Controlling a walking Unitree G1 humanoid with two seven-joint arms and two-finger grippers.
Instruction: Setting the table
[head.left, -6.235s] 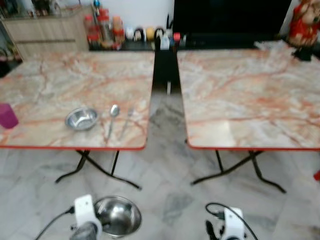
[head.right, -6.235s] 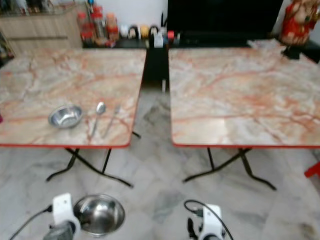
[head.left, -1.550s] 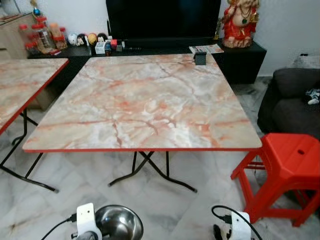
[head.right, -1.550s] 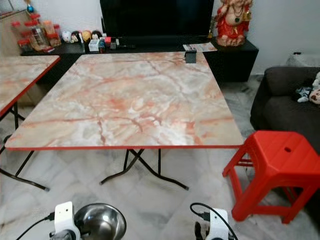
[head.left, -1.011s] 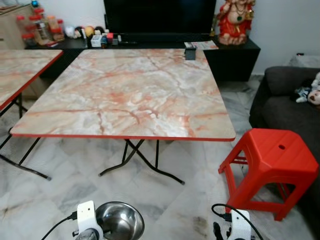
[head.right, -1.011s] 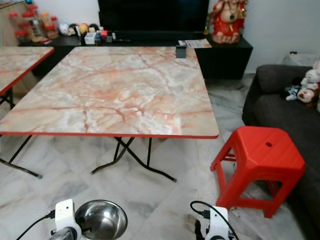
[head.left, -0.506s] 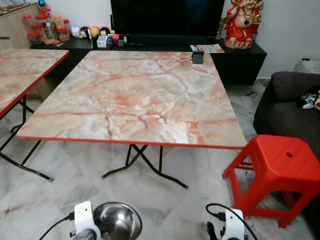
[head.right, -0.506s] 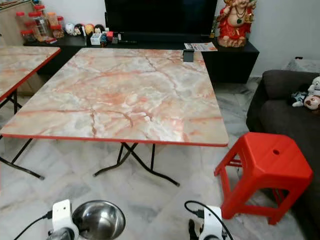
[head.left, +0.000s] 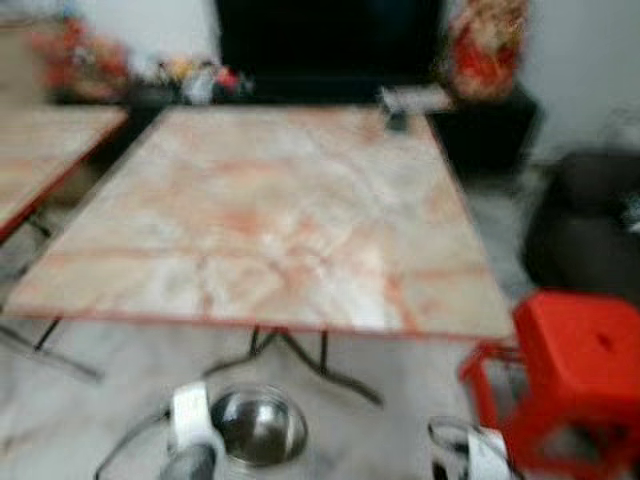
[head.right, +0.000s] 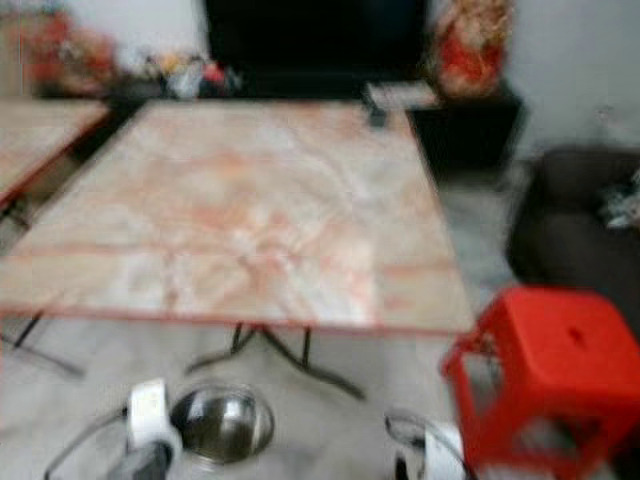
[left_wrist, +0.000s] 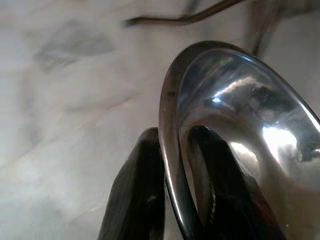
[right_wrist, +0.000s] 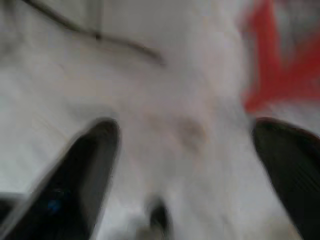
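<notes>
One steel bowl (left_wrist: 235, 135) hung low before you, its rim pinched by your left pincer (left_wrist: 175, 200), one finger inside and one outside, likely so it travelled steady toward the marble desk (head.left: 270, 210) ahead. Your right pincer (right_wrist: 185, 165) was spread wide and idle near a red stool (head.left: 575, 370).

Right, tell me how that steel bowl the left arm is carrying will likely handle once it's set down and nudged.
The steel bowl looks thin-walled, so it is probably light and stiff. Its polished, mirror-bright surface suggests it could slip: the left gripper pinches just the rim between its jaws. On the smooth marble-pattern table it would likely slide rather than tip, perhaps rocking on its rounded sides.
</notes>
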